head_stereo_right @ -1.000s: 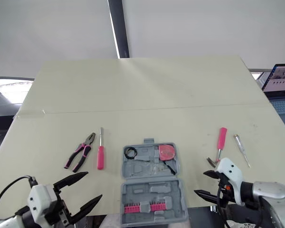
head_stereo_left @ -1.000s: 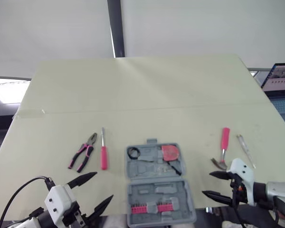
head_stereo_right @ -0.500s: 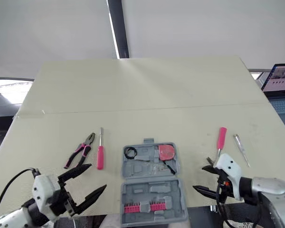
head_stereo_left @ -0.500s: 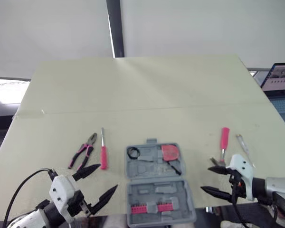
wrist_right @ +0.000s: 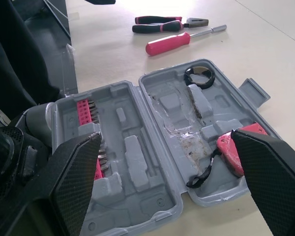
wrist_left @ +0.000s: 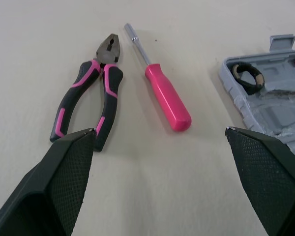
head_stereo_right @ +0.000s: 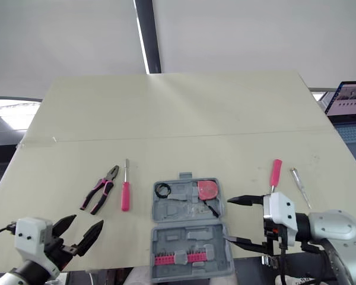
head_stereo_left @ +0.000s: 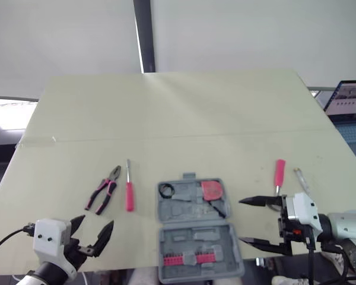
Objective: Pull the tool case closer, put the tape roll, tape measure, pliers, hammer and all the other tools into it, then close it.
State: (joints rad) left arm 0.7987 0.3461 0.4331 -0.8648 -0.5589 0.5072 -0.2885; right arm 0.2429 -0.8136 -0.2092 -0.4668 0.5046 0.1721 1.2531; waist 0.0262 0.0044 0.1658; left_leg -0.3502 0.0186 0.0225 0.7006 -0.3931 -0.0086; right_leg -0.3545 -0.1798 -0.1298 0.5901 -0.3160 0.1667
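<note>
The grey tool case (head_stereo_left: 196, 237) lies open near the table's front edge. A black tape roll (head_stereo_left: 167, 190) and a red tape measure (head_stereo_left: 212, 190) sit in its far half, and pink bits (head_stereo_left: 184, 259) in its near half. Pliers (head_stereo_left: 104, 191) and a pink screwdriver (head_stereo_left: 129, 191) lie to its left. The pink-handled hammer (head_stereo_left: 279, 175) and a thin screwdriver (head_stereo_left: 301, 178) lie to its right. My left gripper (head_stereo_left: 96, 228) is open and empty at the front left, just short of the pliers (wrist_left: 88, 101). My right gripper (head_stereo_left: 242, 221) is open, with its fingers pointing left at the case's right side (wrist_right: 152, 147).
The cream table (head_stereo_left: 184, 119) stretches far behind the tools. A laptop (head_stereo_left: 347, 98) stands beyond the table's right edge. A dark post (head_stereo_left: 143, 35) rises behind the table's far edge.
My left gripper has drawn back leftward to the front edge. My right gripper has swung left, its fingers now pointing at the case. The tools have not moved.
</note>
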